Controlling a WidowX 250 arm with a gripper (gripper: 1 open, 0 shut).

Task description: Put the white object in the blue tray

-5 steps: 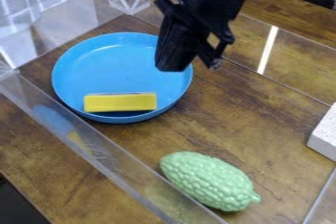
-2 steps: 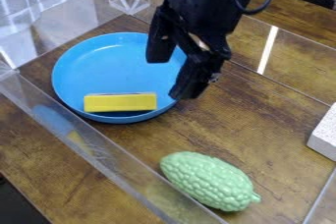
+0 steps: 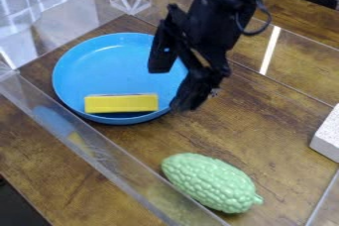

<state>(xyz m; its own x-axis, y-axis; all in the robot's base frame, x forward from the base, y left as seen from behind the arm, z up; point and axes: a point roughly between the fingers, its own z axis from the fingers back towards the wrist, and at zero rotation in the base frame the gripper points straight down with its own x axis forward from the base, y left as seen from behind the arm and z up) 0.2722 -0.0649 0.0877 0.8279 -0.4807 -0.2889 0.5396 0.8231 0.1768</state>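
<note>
The blue tray [image 3: 82, 66] lies on the wooden table at the left, with a yellow bar [image 3: 122, 103] resting in its near part. My black gripper [image 3: 181, 71] hangs over the tray's right rim, open, with nothing between its fingers. The white object [image 3: 327, 131] lies at the right edge of the view, only partly visible and far from the gripper.
A green bumpy gourd-shaped object [image 3: 212, 180] lies on the table near the front. Clear plastic walls [image 3: 79, 141] run along the front-left and back of the workspace.
The gripper has gone from shut to open, its fingers spreading wide. The arm has shifted toward the front of the view by the tray's rim.
</note>
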